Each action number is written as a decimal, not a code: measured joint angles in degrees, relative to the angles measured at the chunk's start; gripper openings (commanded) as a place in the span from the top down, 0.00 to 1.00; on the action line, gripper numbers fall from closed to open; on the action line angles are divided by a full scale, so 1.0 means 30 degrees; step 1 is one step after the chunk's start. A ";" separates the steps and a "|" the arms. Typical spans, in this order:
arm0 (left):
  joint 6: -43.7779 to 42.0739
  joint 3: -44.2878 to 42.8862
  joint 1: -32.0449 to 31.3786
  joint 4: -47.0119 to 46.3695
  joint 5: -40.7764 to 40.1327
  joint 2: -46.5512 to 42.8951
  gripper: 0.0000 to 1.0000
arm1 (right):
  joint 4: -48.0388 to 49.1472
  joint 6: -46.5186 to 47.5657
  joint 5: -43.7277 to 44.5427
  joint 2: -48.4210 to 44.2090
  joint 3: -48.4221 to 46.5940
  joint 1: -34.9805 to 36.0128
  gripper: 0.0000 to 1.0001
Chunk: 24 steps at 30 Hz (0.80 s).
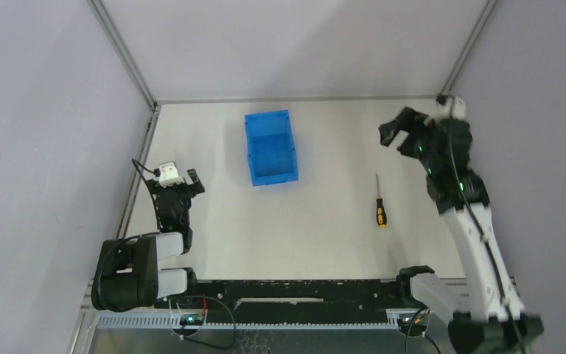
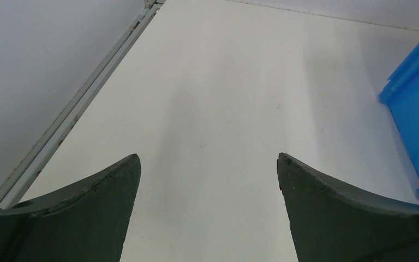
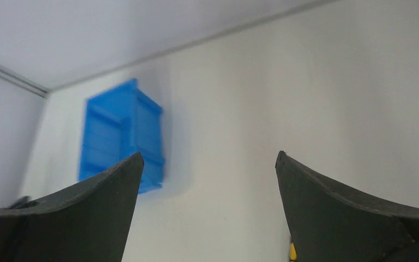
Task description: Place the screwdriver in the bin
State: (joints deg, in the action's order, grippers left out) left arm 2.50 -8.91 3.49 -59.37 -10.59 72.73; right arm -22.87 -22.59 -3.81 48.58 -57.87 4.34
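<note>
The screwdriver [image 1: 379, 204] lies flat on the white table right of centre, its thin shaft pointing away and its yellow-orange and black handle nearer the arms. A sliver of its yellow handle [image 3: 293, 251] shows at the bottom of the right wrist view. The blue bin [image 1: 270, 147] stands empty at the back centre; it also shows in the left wrist view [image 2: 417, 109] and, blurred, in the right wrist view [image 3: 121, 136]. My right gripper [image 1: 393, 133] is open and empty, raised at the far right, up and right of the screwdriver. My left gripper [image 1: 193, 179] is open and empty at the left.
Metal frame rails [image 1: 136, 169] run along the left and back table edges, with grey walls behind them. A black rail with cables [image 1: 295, 291] runs along the near edge between the arm bases.
</note>
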 measured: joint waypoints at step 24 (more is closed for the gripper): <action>0.0000 0.0000 0.0000 0.0000 0.0000 0.0000 0.00 | -0.7737 0.3344 0.2273 1.7121 -0.0882 0.0794 1.00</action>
State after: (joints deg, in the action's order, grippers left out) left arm 2.50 -8.91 3.49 -59.37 -10.59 72.73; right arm -46.09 -12.56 3.01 99.94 -60.51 6.72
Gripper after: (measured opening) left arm 0.996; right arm 0.100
